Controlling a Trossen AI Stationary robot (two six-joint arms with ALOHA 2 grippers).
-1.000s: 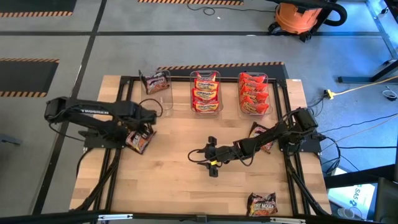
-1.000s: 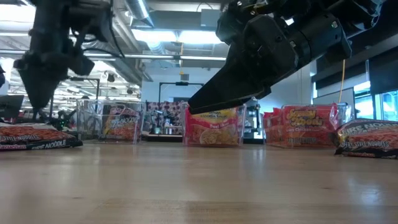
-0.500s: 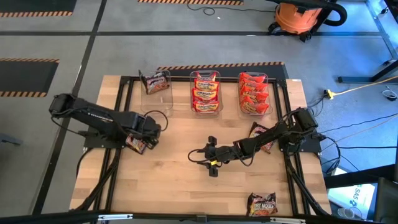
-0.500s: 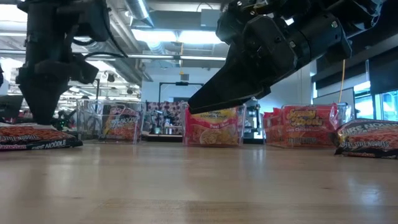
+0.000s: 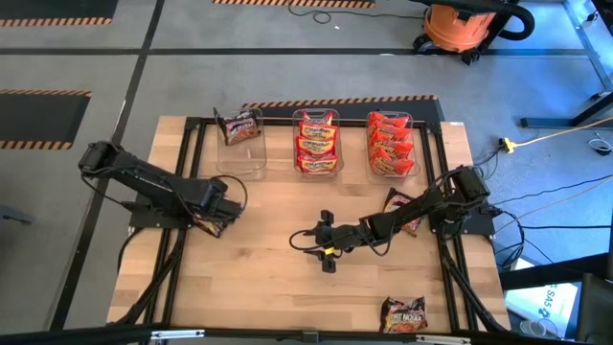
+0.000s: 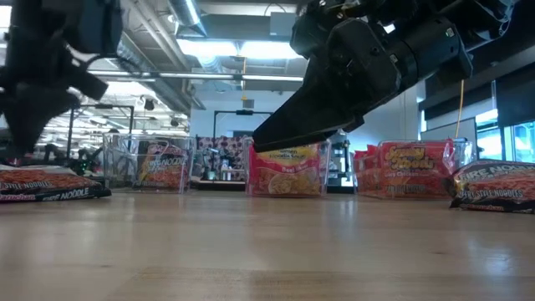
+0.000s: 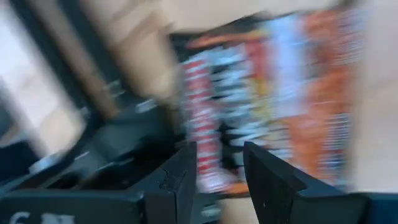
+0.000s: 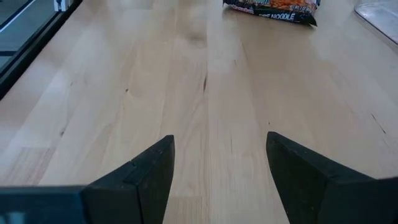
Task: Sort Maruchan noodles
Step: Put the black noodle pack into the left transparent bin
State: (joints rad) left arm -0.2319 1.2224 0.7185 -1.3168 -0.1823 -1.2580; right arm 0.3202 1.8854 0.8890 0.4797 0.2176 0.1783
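A dark and orange noodle packet [image 6: 50,182] lies flat on the table's left side. My left gripper [image 5: 218,211] hangs over it, open by a narrow gap, and hides most of it from above. In the left wrist view its fingertips [image 7: 219,149] stand over the near edge of the blurred packet [image 7: 273,93]. My right gripper [image 5: 324,240] hovers open above the bare middle of the table, with its fingers [image 6: 292,134] clear of the wood. Two more dark packets lie flat: one by the right arm [image 5: 397,203] and one at the near edge [image 5: 404,313]. My left gripper comes down from above at the packet's edge [image 7: 217,177], which shows between its two fingers. Blur hides whether the fingers touch it. The packet stays flat on the table.
Three clear bins stand along the far edge: the left one [image 5: 239,126] holds a dark packet, the middle one [image 5: 317,142] orange-yellow packets, the right one [image 5: 391,144] red packets. A black frame [image 5: 192,153] runs along the table's sides. Bare wood lies between the arms.
My left gripper has come down over the packet and then shifted toward the table's left edge; its wrist view is blurred by the motion. The packet has stayed flat in place. My right arm has kept still.
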